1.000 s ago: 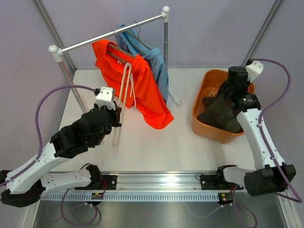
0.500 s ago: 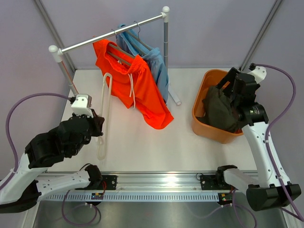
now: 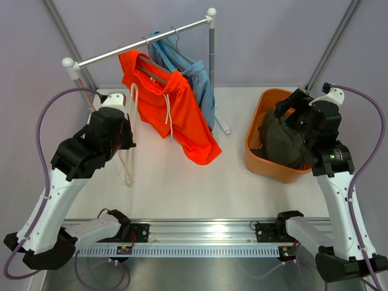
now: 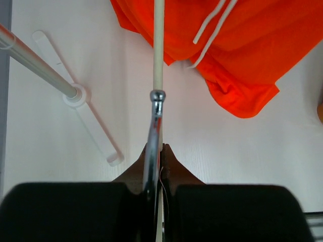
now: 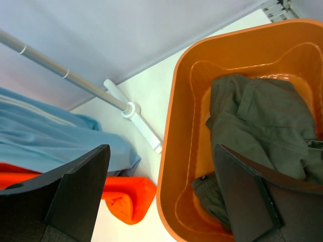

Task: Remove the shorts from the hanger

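- left gripper (image 4: 155,151) pinched tight on empty white hanger (image 4: 158,50); orange shorts (image 4: 262,45) just beside, hanging on rack (image 3: 139,45)
- right gripper (image 5: 161,191) spread wide above olive shorts (image 5: 257,121) lying in orange bin (image 5: 174,101)

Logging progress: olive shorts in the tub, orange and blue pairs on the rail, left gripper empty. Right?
One slip: the left gripper is shut on a white hanger, as the left wrist view shows. The olive shorts are in the tub, and the orange shorts and blue shorts hang on the rail.
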`<state>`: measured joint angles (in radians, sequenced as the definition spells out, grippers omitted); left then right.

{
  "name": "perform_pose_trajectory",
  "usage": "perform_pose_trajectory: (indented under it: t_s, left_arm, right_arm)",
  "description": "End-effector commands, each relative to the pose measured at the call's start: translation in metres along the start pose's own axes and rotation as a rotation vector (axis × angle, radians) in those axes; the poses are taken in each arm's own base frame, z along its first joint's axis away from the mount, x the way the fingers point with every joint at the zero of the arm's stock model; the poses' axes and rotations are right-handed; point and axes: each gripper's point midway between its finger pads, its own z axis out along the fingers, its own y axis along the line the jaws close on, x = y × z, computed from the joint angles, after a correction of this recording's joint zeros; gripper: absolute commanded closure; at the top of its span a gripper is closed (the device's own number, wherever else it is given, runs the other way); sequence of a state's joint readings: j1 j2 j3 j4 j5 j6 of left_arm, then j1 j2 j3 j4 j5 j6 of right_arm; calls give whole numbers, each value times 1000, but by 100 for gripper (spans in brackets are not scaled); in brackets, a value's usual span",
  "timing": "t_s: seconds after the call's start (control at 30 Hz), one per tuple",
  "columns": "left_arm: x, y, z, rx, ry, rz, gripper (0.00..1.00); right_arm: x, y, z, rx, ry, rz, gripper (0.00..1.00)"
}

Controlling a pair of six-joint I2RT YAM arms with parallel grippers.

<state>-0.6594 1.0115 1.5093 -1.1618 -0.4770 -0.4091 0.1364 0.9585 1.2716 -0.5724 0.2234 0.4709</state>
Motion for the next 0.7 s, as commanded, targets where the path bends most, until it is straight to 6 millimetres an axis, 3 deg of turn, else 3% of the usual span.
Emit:
perform_pose_trajectory:
  t_s: [0.0,0.2,0.23,0.3,0.37,0.4,0.43,0.53,0.67]
  left_arm:
    - [-42,-7,-3,110,-68,-30,100]
    - [-74,4,19,89,-68,-105,100]
    - [-77,5,30,71,-46,-108,100]
    - [-95,3,28,82,-72,-114,100]
    - [-103,7,39,45,-53,-117,100]
    - [-117,8,33,48,-86,-121,100]
    - [-120,11,43,43,-69,-130,100]
    - [-140,22,43,29,-96,-156,100]
    - [-150,32,59,2,-81,-176,100]
  right_arm:
    - [-8,18,-16,-94,11,-2,7]
    - [-4,25,-25,-143,40,-18,7]
    - [-5,26,-26,-148,40,-16,7]
    - [-6,28,-30,-164,40,-14,7]
    - [-6,31,-33,-179,41,-14,7]
    - [-7,31,-33,-180,42,-12,7]
    - [-6,31,-33,-181,48,-14,7]
    - [-3,33,-34,-195,59,-14,7]
    - [0,33,-36,-200,67,-16,7]
